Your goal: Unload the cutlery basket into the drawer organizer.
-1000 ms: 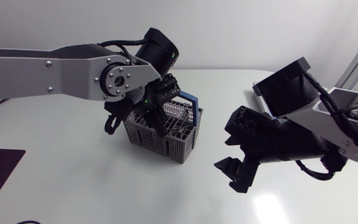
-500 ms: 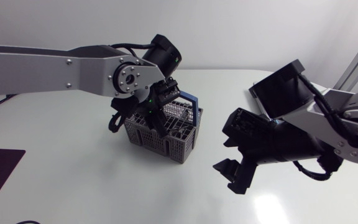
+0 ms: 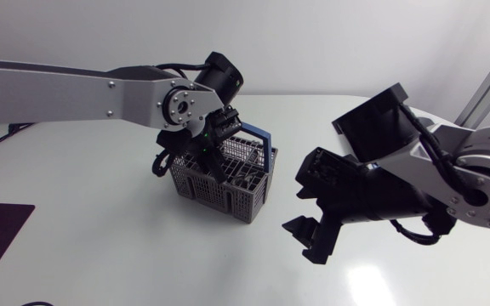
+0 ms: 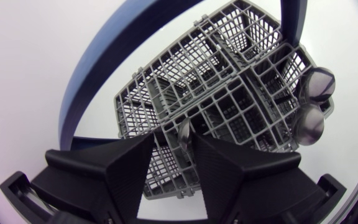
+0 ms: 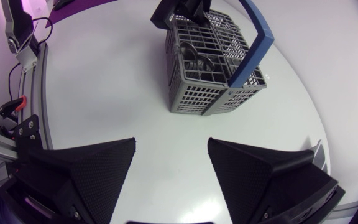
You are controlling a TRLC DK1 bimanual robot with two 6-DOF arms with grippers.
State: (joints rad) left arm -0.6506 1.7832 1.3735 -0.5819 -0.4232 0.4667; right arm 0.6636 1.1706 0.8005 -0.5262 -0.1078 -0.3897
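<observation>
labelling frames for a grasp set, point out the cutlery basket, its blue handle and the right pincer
cutlery basket [image 3: 207, 191], head view, on its grey front wall
blue handle [image 5: 257, 20], right wrist view, on the arch of the strap
right pincer [image 5: 171, 152], right wrist view, midway between its fingertips

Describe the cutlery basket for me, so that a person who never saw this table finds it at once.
On the white table, look near the middle, right under the left gripper. There stands the cutlery basket, a grey plastic grid box split into compartments. Its arched blue handle marks it out: everything near it is black or silver-grey.
</observation>
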